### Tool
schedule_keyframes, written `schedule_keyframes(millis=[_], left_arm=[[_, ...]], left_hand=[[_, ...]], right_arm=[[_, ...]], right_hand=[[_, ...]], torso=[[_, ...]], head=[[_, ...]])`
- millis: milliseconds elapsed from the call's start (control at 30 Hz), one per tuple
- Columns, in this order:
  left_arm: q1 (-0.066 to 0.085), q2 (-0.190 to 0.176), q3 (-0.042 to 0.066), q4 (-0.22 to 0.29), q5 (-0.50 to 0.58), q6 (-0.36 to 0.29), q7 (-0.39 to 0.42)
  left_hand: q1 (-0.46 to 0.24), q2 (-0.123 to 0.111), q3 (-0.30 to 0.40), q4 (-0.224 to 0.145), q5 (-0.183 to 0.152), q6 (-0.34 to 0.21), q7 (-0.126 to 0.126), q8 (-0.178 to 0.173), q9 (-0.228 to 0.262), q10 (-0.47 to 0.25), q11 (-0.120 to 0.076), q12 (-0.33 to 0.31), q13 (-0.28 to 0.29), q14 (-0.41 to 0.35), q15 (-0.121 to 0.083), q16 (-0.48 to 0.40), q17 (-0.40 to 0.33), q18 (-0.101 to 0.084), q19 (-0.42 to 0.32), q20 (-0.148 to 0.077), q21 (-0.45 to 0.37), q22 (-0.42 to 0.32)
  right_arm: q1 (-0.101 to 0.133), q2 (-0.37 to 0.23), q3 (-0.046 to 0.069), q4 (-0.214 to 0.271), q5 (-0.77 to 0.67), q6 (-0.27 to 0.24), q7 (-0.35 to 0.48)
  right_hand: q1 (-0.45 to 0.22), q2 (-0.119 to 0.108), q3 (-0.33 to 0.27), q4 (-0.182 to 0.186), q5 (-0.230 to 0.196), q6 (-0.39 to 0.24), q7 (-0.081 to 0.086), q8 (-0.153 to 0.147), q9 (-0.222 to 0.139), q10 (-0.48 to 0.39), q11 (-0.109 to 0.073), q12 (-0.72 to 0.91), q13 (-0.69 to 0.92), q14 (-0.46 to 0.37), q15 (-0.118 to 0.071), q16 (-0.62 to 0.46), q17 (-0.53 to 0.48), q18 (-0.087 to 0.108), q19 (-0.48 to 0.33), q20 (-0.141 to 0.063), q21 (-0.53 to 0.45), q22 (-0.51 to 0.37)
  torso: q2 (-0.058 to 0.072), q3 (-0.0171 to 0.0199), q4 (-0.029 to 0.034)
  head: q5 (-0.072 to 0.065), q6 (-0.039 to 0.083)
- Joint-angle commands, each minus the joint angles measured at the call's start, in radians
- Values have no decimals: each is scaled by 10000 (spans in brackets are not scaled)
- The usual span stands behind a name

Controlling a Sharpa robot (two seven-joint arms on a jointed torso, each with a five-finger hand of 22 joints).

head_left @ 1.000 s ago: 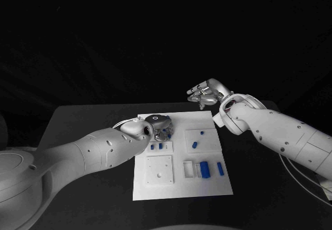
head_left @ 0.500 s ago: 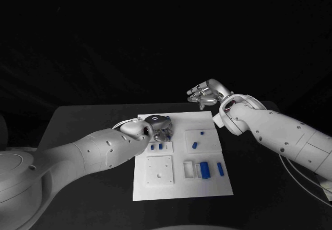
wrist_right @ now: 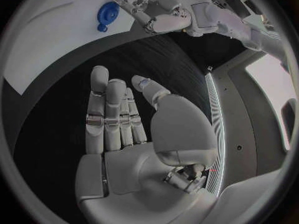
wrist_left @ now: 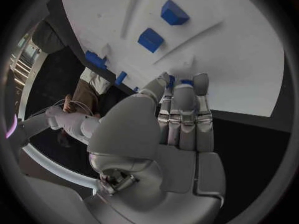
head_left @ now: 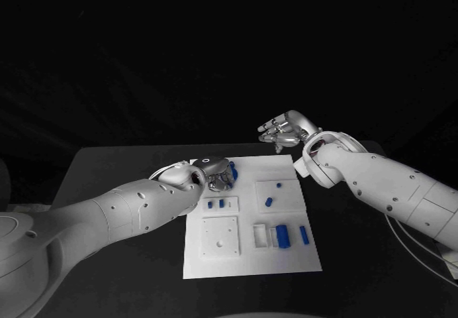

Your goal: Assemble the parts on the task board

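The board (head_left: 250,258) is lying on the worktop (head_left: 114,165) with blue parts (head_left: 282,234) mostly loose, so assembly looks barely begun. The left hand (head_left: 218,172) is down at its far end, fingers closed on the round blue part; the right hand (head_left: 284,132) is waiting spread, holding nothing.

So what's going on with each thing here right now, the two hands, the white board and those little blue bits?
Left hand: low over the board's far left corner, fingers straight and together in the left wrist view, holding the round blue part.
Right hand: raised beyond the board's far edge, open, empty.
Task board: flat on the black table.
Blue parts: several lying on the board, untouched.
Round blue part: at the board's far left, held in the left hand.
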Motion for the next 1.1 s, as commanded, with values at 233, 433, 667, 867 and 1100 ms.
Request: schedule_keyframes(millis=[233,433,667,867,1100], left_arm=[[34,-800,528,1031,815,-26,-111],[111,-1413,620,1604,781,294,-258],[109,-1736,623,1815,496,426,-339],[62,-1813,620,1829,345,414,-346],[-45,-1722,611,1687,288,386,-302]], left_hand=[[-31,30,-15,-66,41,-13,34,56,-5,-9,27,-42,-9,81,10,-35,12,-65,-12,-80,58,196],[-29,13,-11,-91,26,-25,38,58,-6,-22,32,-42,-9,80,12,-36,15,-66,-25,-77,65,197],[-25,6,-12,-100,-5,-54,44,56,-11,-48,42,-43,-10,60,19,-45,19,-71,-55,-72,73,199],[-22,0,-15,-98,-9,-56,46,58,-10,-48,43,-41,-9,50,21,-52,18,-71,-66,-69,79,200],[-22,0,-15,-98,-9,-56,46,58,-10,-48,43,-41,-9,50,21,-52,18,-71,-66,-69,79,200]], right_arm=[[-1,-110,3,25,-20,75,85],[-1,-193,3,37,-20,82,71],[-2,-236,3,40,-20,89,66],[-2,-239,2,42,-20,93,63],[-3,-228,2,44,-20,91,67]], right_hand=[[-90,40,52,-12,56,78,-3,-21,9,16,19,-61,-12,-16,18,36,-19,129,343,31,47,-8],[-90,40,52,-12,56,78,-3,-21,9,16,19,-61,-12,-16,18,36,-19,129,343,31,47,-8],[-90,40,52,-12,56,78,-3,-21,9,16,19,-61,-12,-16,18,36,-19,129,343,31,47,-8],[-86,47,54,-33,68,89,-5,-22,7,33,13,-54,-9,-19,17,45,-27,130,340,29,60,-4],[-86,47,54,-33,68,89,-5,-22,7,33,13,-54,-9,-19,17,45,-27,130,340,29,60,-4]], torso=[[-46,-5,130],[-47,-29,208],[-34,-38,206],[-43,-35,209],[-35,-18,180]], head=[[-51,-8],[-114,-18],[-104,-3],[-96,-12],[-54,-11]])
